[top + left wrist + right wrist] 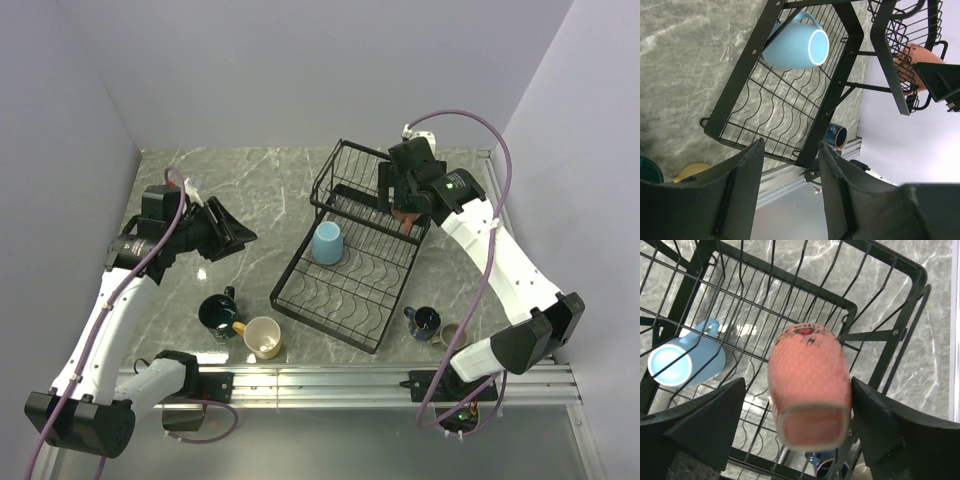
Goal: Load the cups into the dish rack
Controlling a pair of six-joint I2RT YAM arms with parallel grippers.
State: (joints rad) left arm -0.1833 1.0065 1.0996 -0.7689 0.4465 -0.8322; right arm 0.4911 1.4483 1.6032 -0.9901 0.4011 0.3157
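The salmon pink mug (810, 380) lies in the raised basket of the black wire dish rack (880, 335), between the fingers of my right gripper (797, 382). The jaws stand open, with a gap on the left side. In the top view the right gripper (405, 203) is over the basket. The light blue mug (327, 243) sits upside down on the rack's flat tray (340, 300). My left gripper (237, 236) is open and empty, left of the rack. The dark teal mug (217, 313) and yellow-cream mug (263, 337) stand below it. The navy mug (424, 322) and beige mug (447, 335) stand right of the rack.
The aluminium rail (350, 380) runs along the near edge of the marble table. Grey walls close in the left, back and right sides. The right arm's purple cable (500, 150) arcs above the rack's far right corner.
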